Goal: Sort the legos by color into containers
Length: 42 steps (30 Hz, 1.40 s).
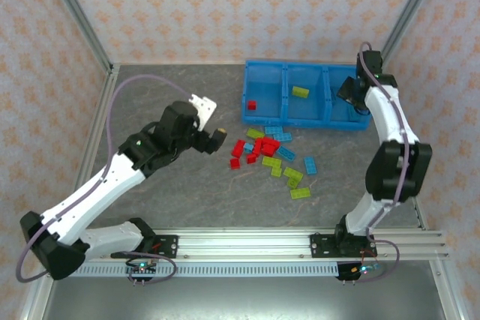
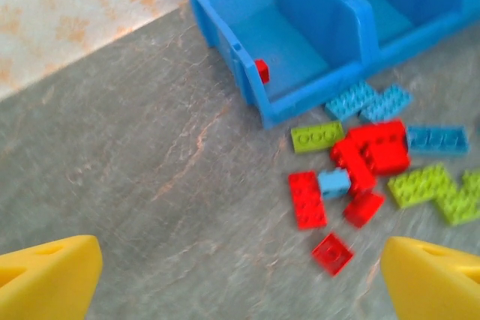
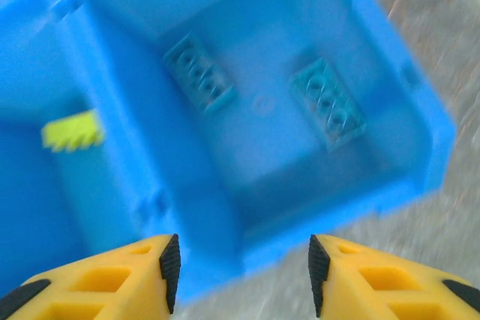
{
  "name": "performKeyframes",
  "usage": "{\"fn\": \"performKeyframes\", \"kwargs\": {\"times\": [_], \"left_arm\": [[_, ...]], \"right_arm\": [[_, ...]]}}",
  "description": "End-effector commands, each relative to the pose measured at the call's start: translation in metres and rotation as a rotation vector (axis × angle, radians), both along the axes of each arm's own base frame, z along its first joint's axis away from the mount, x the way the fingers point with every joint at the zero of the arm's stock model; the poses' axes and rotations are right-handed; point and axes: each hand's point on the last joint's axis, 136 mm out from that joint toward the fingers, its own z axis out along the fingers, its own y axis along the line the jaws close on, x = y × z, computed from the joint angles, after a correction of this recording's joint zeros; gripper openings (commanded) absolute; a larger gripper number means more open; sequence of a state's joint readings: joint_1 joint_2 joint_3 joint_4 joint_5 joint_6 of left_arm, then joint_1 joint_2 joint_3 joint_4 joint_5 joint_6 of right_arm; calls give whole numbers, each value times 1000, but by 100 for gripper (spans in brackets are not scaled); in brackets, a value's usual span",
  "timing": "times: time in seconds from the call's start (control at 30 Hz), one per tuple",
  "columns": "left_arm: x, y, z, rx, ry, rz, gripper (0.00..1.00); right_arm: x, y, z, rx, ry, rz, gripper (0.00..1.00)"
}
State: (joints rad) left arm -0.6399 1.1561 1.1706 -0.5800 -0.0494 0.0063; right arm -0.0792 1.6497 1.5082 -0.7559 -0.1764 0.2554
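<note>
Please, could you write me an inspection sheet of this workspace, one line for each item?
Surface: grey stone-patterned table; no spill seen.
Job's things: blue bin with three compartments. The left one holds one red brick, the middle one a yellow-green brick, the right one two light blue bricks. Loose bricks of all three colours lie mixed in front of it.
Clutter: nothing seen.
Grippers: left gripper beside the pile, jaws wide, empty. Right gripper above the right compartment, jaws apart, empty.
Cables: left arm's cable and right arm's cable are both away from the bricks.
Surroundings: patterned walls, metal frame posts, rail at the near edge.
</note>
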Motion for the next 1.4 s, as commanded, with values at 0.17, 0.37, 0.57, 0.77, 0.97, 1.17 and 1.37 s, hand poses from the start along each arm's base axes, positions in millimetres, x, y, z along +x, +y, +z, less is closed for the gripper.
{"fn": "performKeyframes", "kwargs": {"times": [0.17,0.37,0.57,0.77,0.97,1.17,1.37], "left_arm": [[17,-16,-73,-192,340,307,86],[21,-34,-137,-151,517,341,72],[7,-55,-189,-168,680,349,68],[3,-71,-224,-152,741,363,68],[-2,-68,-249,-84,763,389,50],[-7,-56,-244,-56,739,406,32],[5,-78,-158,-172,577,294,28]], "right_arm": [[-126,136,56,255,-21,373,58],[-187,181,49,367,63,489,62],[-195,176,44,333,68,477,69],[-191,174,39,318,61,474,77],[-194,172,34,305,76,472,77],[-193,171,36,308,66,462,77],[-187,165,50,303,-6,411,78]]}}
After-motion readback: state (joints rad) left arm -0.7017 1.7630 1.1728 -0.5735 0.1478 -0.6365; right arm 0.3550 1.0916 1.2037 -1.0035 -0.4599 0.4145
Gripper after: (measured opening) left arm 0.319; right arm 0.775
